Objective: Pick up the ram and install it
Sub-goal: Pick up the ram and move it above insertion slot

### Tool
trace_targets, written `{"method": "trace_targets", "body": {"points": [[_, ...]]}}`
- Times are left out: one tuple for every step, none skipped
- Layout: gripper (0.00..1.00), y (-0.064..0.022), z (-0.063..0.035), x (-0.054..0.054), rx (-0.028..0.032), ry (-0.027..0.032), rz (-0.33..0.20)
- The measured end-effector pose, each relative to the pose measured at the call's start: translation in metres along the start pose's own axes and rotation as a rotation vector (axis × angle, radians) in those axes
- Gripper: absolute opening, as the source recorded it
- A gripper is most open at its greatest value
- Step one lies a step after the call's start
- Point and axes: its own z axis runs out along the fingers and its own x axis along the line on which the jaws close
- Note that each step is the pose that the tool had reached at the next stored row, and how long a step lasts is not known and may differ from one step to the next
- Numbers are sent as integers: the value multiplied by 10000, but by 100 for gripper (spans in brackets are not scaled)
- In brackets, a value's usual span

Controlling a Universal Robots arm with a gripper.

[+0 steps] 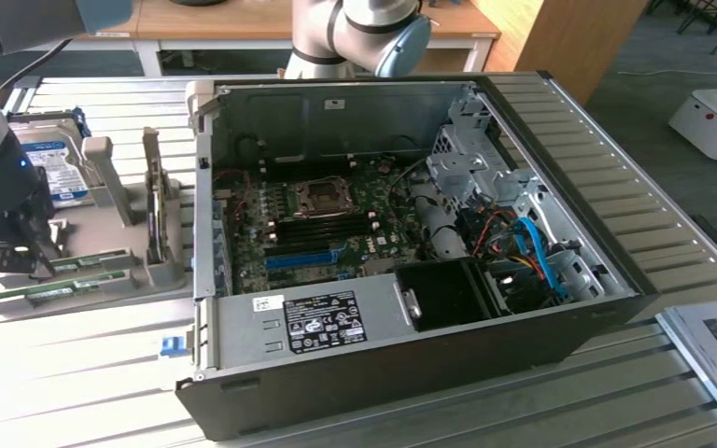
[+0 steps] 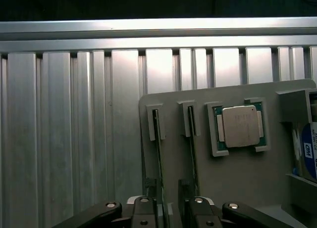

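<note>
Jaws: released, open only part-way, nothing gripped. My gripper [image 2: 166, 184] is low over the grey holder [image 2: 247, 181], one finger [image 2: 146, 213] on each side of the ram [image 2: 159, 154].

Ram: stands on its long edge in the holder, seen edge-on from the wrist, a thin green line running out from between my fingers. Its far end sits in a small grey bracket on the holder. There is a gap on both sides of it, so the jaws are around it and neither finger presses on it.

Second stick [image 2: 193, 154]: parallel to the ram, in its own bracket. It runs just outside one finger, on the side toward the processor.

Processor [image 2: 241, 126]: metal lid up, lying flat in a square recess next along the holder. Past it, at the holder's edge, is a hard drive [image 2: 308, 154] with a blue label.

Exterior view: my gripper [image 1: 20, 261] is down at the holder [image 1: 85, 299], on the ribbed metal table [image 1: 85, 373], at the exterior view's left. I cannot tell from here which of the two green sticks I straddle. The open computer case [image 1: 372, 373] lies on its side well to the exterior view's right, with the motherboard [image 1: 321, 224] exposed and the long blue slot [image 1: 302, 259] near its front edge.
</note>
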Motion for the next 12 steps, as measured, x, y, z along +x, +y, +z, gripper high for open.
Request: {"method": "trace_targets", "body": {"points": [[31, -15, 0, -2, 1, 0, 2], [31, -32, -1, -2, 0, 0, 1], [31, -48, -2, -3, -1, 0, 1], [31, -61, -3, -4, -1, 0, 2], [31, -74, -3, -5, -1, 0, 1], [31, -85, -4, -5, -1, 0, 1], [31, -96, -4, -6, -1, 0, 1], [31, -108, -4, -7, 0, -1, 2], [31, -119, -5, -8, -1, 0, 1], [31, -133, -5, -9, -1, -1, 3], [31, -146, -6, -9, -1, 0, 2], [31, -158, -6, -10, -1, 0, 2]]}}
